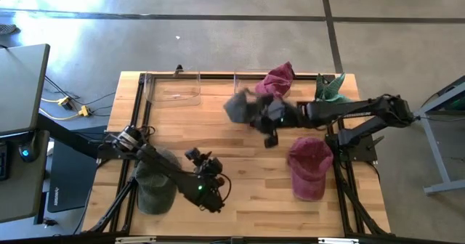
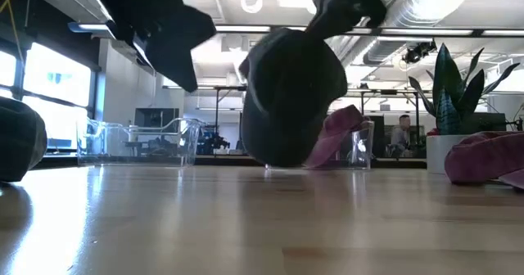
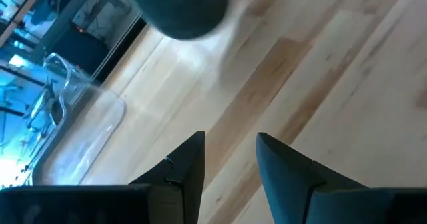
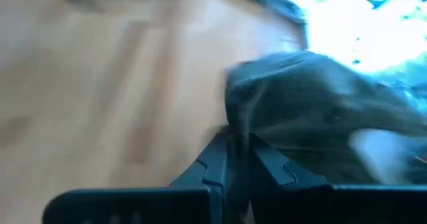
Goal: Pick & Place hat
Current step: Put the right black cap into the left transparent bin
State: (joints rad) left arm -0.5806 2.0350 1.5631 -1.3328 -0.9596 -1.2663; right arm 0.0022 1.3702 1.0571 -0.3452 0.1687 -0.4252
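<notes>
Holding grey hat point(image 1: 237, 106) in my right gripper point(image 1: 256, 110), pinched at its edge | left gripper point(image 3: 230, 159) parted, empty | risk: thin grip, hat may slip

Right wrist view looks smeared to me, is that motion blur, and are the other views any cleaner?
Right wrist view: yes, streaked with blur, window glare top right; the dark grey fabric cap is still recognisable at the right pincer. Low view: backlit, cap nearly a silhouette. High view: evenly lit, cap slightly smeared. Left wrist view: soft, blue-tinted.
</notes>
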